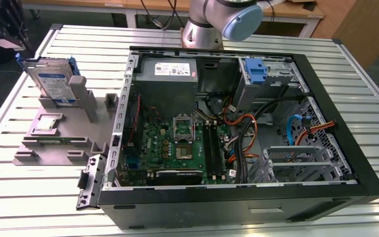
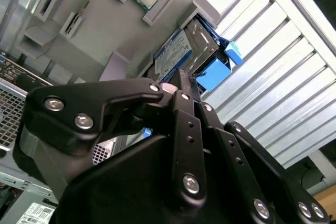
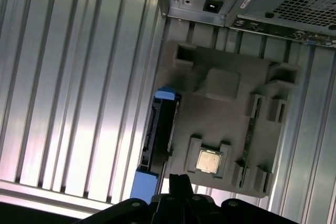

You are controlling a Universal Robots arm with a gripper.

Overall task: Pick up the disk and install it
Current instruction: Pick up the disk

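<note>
The disk [image 1: 50, 81] is standing upright on its short edge in a slot of a grey holder [image 1: 57, 140], at the end of the holder that is lying farther from the camera in the exterior view. Its white-and-blue label is facing the camera there, and the blue plastic frame is showing at its two ends. In the first wrist view the disk [image 3: 157, 129] is appearing edge-on from above. In the second wrist view the disk [image 2: 178, 51] is showing its label and its blue tabs.

The gripper [image 3: 180, 182] is hanging above the holder [image 3: 220, 114], apart from the disk and touching nothing. Its fingers are lying close together with almost no gap between them, and they are holding nothing. In the second wrist view the gripper [image 2: 181, 80] is pointing toward the disk.

A processor chip [image 1: 48, 123] is sitting flat in a square seat on the holder, near the disk. The holder is resting on a ribbed metal table [image 1: 18, 197], just beside the open computer case [image 1: 242, 202], on the exterior view's left of it. Inside the case a green motherboard [image 1: 176, 143] is lying, with a grey power supply box [image 1: 170, 69] behind it and another blue caddy [image 1: 255, 71] in a bay to the exterior view's right. The base of the arm [image 1: 206, 24] is standing behind the case.
</note>
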